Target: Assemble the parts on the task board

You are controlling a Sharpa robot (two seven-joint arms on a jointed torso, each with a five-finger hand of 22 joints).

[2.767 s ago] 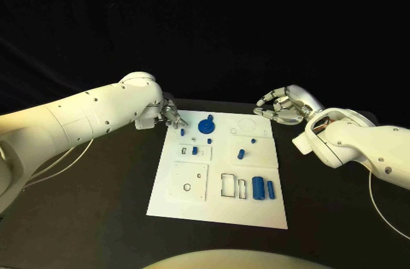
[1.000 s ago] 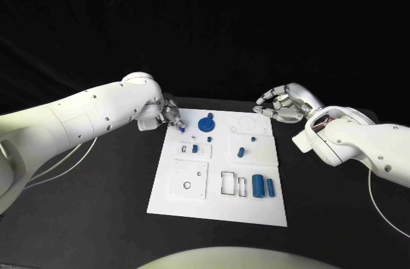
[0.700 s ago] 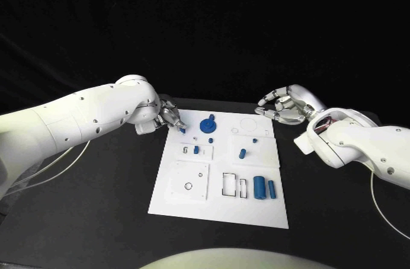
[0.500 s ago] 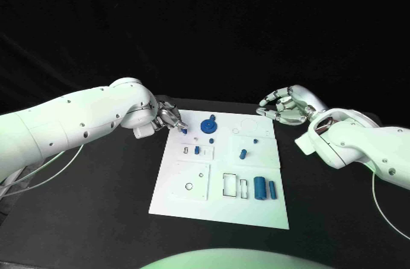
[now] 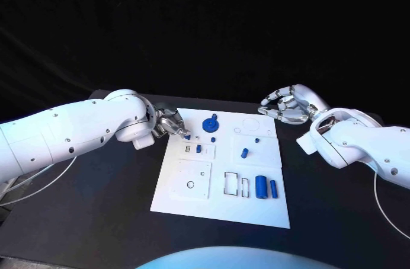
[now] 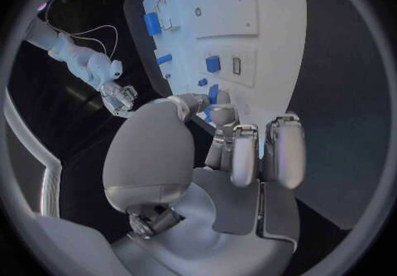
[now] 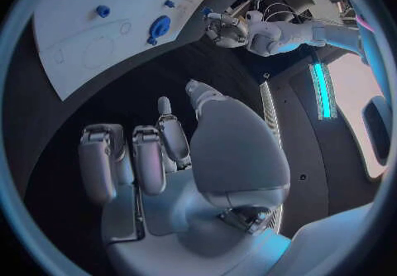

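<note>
Task board [image 5: 192,201] lies flat mid-counter [image 5: 94,204], white, carrying scattered blue parts: a round gear-like piece [image 5: 210,125] near its far edge, small blocks [image 5: 198,149] mid-board, two cylinders [image 5: 259,186] near the right side. Left hand [image 5: 171,124] sits at the board's far left corner, fingertips [image 6: 214,97] pinching a small blue part [image 6: 212,94]. Right hand [image 5: 286,108] hovers off the far right corner, fingers curled loosely apart, holding nothing.

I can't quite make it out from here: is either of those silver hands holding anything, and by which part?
The left hand pinches a small blue part at its fingertips; which end it grips cannot be told. The right hand holds nothing, its fingers curled.
</note>
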